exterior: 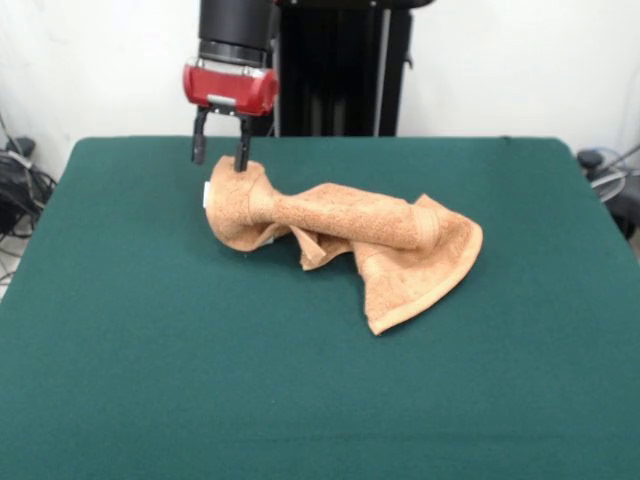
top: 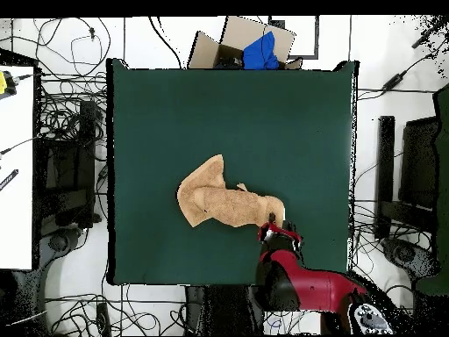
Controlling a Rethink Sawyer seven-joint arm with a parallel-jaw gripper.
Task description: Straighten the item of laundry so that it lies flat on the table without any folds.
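So right now we're looking at the gripper [exterior: 221, 152] hanging over the raised end of the orange terry towel [exterior: 350, 232], out toward the back of the green table [exterior: 120, 380]. Its two black fingers [exterior: 199, 148] are standing parted, one of them touching or just dipping into the top of the cloth hump, the other off to the side with a gap between. We're not seeing fabric actually pinched, so we're calling it open with nothing held, though that contact point is small and hard to read.

The towel itself is sitting near the middle of the table, and it's a mess: one end is bunched into a little upright peak right under the gripper, the middle is twisted into a roll, and the other end is fanning out flatter with its hemmed border showing. There's a tiny white tag [exterior: 207, 195] poking out beside the peak.

From overhead, the towel [top: 226, 203] is lying as a skewed lump with the red wrist [top: 279, 235] at one end of it.

We're guessing that peak is the target because it's the easiest bit to pinch and pull outward to undo the twist. Lots of unfolding left, we think.
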